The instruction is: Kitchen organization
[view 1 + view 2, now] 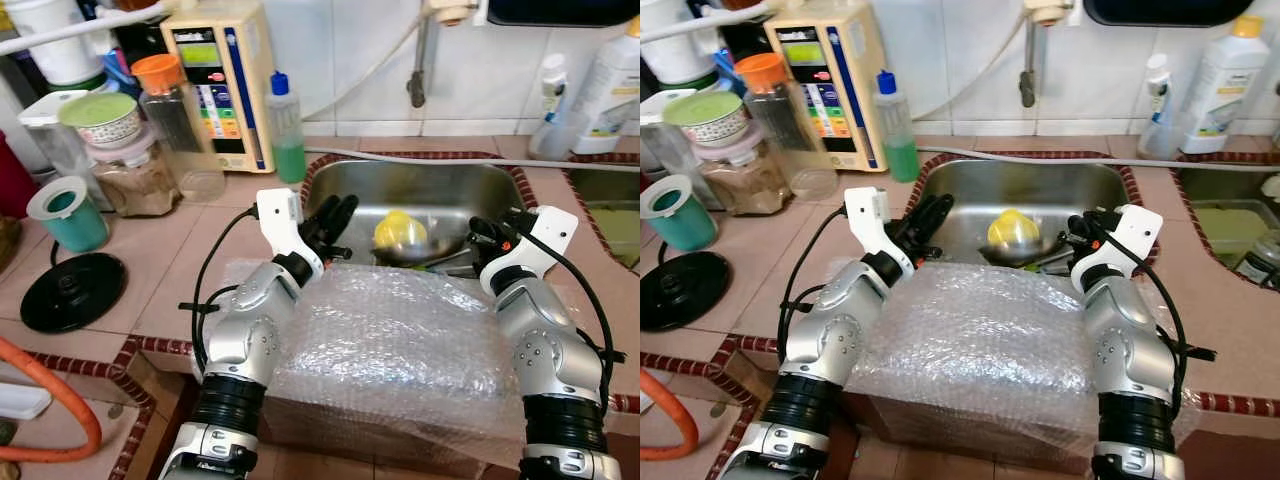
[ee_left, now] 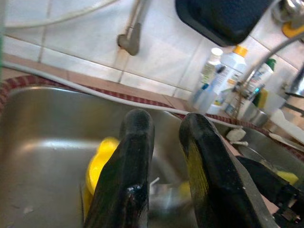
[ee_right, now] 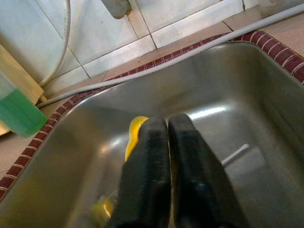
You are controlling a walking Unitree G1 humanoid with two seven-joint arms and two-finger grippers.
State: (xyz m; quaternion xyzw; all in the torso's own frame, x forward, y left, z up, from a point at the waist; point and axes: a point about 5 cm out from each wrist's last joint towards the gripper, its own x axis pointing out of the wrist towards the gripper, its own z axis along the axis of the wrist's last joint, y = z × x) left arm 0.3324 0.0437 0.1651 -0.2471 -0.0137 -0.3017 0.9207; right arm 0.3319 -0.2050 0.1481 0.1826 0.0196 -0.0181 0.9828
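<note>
A steel sink (image 1: 345, 185) is set into the tiled counter ahead. In it lies a yellow plastic piece (image 1: 400, 230) on a metal bowl (image 1: 1025, 250), with some utensils beside it. A sheet of bubble wrap (image 1: 390, 330) covers the counter's front edge below the sink. My left gripper (image 1: 335, 212) hovers over the sink's near-left corner, open by a narrow gap with nothing in it; its wrist view looks past the fingers (image 2: 133, 161) at the yellow piece (image 2: 97, 161). My right gripper (image 1: 485, 235) sits at the sink's near-right edge, shut and empty, with the yellow piece (image 3: 134, 130) beyond it.
A green-liquid bottle (image 1: 286, 130), a cream appliance (image 1: 225, 80) and jars (image 1: 180, 120) stand at back left. A teal cup (image 1: 65, 212) and a black lid (image 1: 72, 290) rest on the left counter. White bottles (image 1: 610, 90) stand at back right beside a second basin (image 1: 610, 205). An orange hose (image 1: 60, 400) curves at lower left.
</note>
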